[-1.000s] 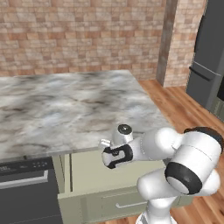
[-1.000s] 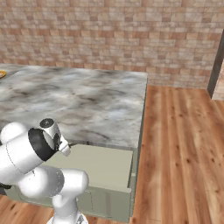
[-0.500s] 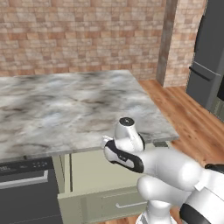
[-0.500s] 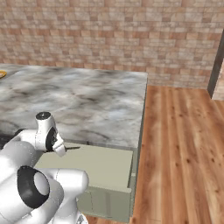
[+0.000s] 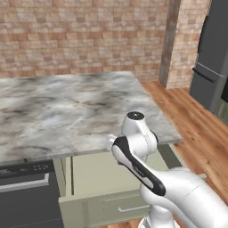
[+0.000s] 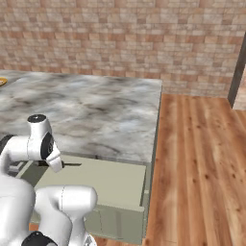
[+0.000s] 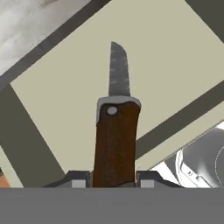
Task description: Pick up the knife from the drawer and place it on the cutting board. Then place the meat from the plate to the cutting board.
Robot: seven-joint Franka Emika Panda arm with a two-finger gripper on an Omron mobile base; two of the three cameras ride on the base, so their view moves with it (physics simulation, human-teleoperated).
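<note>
From the left base view, the white arm bends up from the lower right, its elbow folded over the open drawer (image 5: 107,178), a pale sage box under the marbled grey bench (image 5: 67,111); a black oven front sits at the lower left.

From the right base view, the arm curls in from the lower left, and the thin dark blade of the knife (image 6: 71,164) juts from behind it, over the drawer's smooth flat floor.

In the hand view, the claw (image 7: 114,178) is closed on the knife's brown wooden handle at both sides. The mottled grey blade points away, above the drawer floor.
</note>
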